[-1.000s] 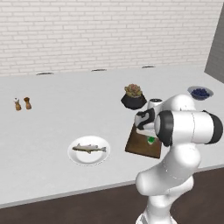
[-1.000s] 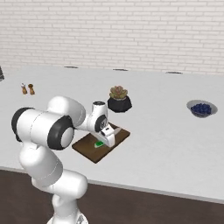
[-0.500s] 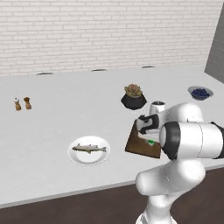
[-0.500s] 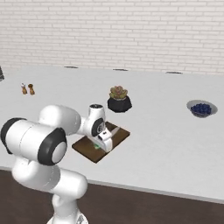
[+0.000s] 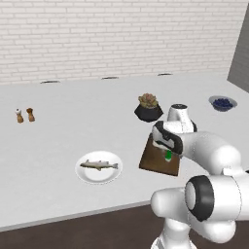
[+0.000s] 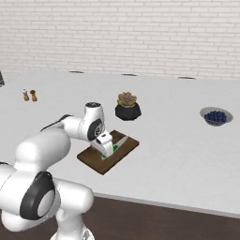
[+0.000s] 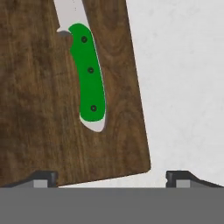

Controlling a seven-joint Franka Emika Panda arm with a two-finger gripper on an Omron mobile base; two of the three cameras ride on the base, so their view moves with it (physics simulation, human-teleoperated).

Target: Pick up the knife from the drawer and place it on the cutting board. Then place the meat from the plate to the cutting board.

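The knife (image 7: 89, 78), with its green handle and pale blade, lies flat on the dark wooden cutting board (image 7: 35, 109), near the board's edge. My gripper (image 7: 111, 178) hangs just above it, open, with nothing between its fingers. From the base views, the gripper (image 5: 164, 146) hovers over the cutting board (image 5: 154, 163), where the knife (image 5: 168, 155) shows as a green spot. The same knife (image 6: 114, 148) and board (image 6: 93, 160) appear from the right. The meat (image 5: 98, 165), a small grey fish, rests on the white plate (image 5: 83, 174) left of the board. The drawer is out of view.
A potted succulent (image 5: 148, 107) stands just behind the board. A bowl of dark berries (image 5: 222, 103) sits far right. Two small shakers (image 5: 24, 115) stand at the far left. The white counter's front edge runs close below the plate and board.
The gripper has shifted above the knife, which still lies on the cutting board. The arm's elbow has swung forward toward the cameras.
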